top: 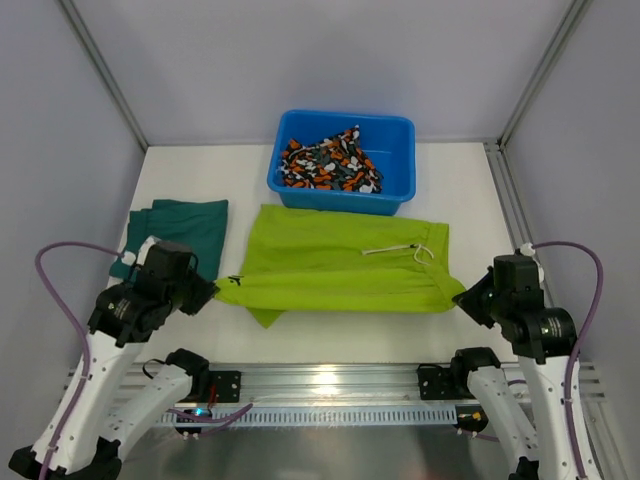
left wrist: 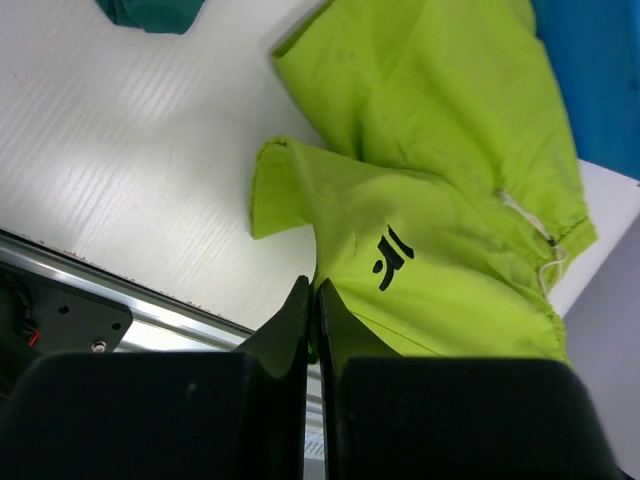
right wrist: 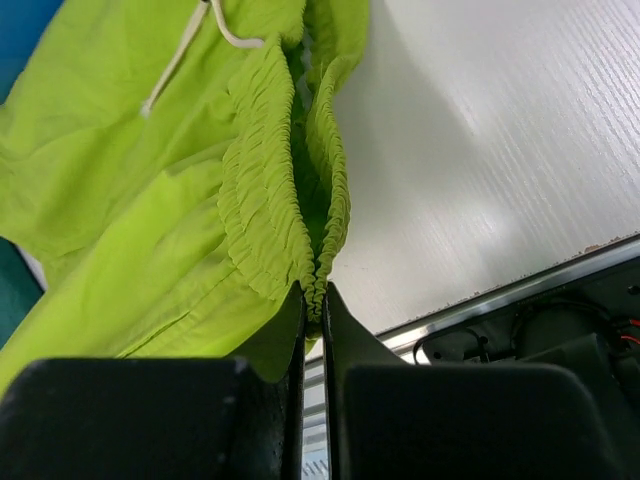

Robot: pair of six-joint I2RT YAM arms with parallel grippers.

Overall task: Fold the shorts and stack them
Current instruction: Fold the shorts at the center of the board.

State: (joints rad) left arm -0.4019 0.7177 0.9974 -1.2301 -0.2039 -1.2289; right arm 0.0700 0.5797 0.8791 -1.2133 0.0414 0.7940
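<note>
1. The white worktop (top: 470, 190) carries everything, and the blue tub (top: 398, 160) stands at its far middle.
2. The lime shorts (top: 330, 262) are partly lifted just in front of the tub, their near edge held up between both grippers, with the gathered waistband out towards the tub's right.
3. The dark teal shorts (top: 185, 228) lie to the tub's left and a little nearer, apart from it.
4. The camouflage shorts (top: 325, 165) are bunched inside the tub.
5. The left fingers (left wrist: 290, 325), near-left of the tub, are pinched together on the lime shorts' leg end.
6. The right fingers (right wrist: 340, 330), near-right of the tub, are clamped on the lime waistband.
</note>
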